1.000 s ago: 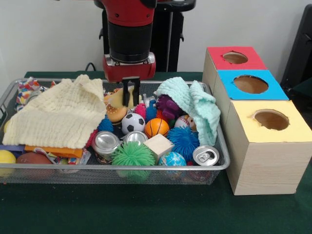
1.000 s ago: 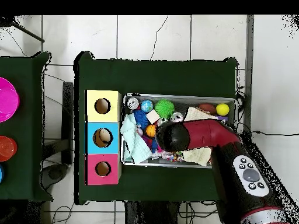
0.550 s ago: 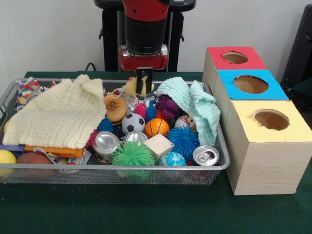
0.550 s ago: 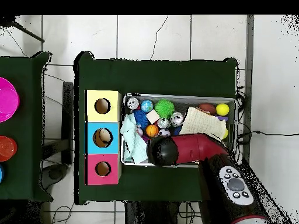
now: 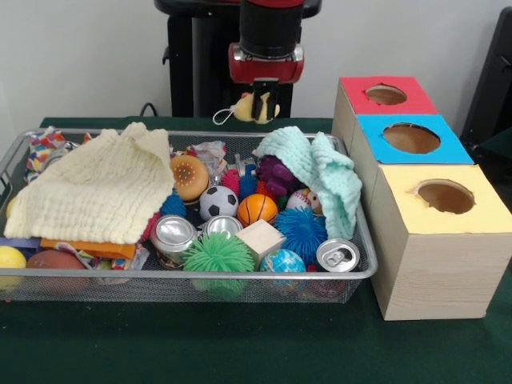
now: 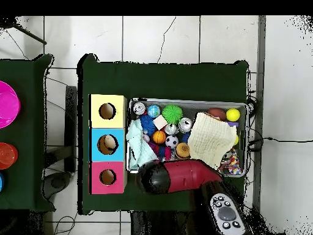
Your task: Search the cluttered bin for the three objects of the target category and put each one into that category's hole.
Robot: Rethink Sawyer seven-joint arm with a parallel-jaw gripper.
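Note:
My gripper [image 5: 265, 106] hangs above the far rim of the wire bin [image 5: 200, 275], shut on a small yellow toy [image 5: 246, 110] with a thin loop of string trailing to its left. It is up in the air, left of the red-topped box [image 5: 386, 94]. In line with it toward the front stand the blue-topped box [image 5: 412, 138] and the yellow-topped box [image 5: 445, 196], each with a round hole. In the overhead view the arm's wrist [image 6: 153, 177] covers the gripper, next to the red box [image 6: 107, 177].
The bin holds a yellow cloth [image 5: 96, 188], a mint cloth [image 5: 320, 172], a burger toy [image 5: 189, 176], a soccer ball [image 5: 218, 202], a basketball [image 5: 257, 209], a wood block [image 5: 260, 238], spiky balls, and cans [image 5: 337, 254].
The gripper went to the far rim of the bin with the yellow toy and moved right toward the boxes. The burger toy it uncovered stays in the bin.

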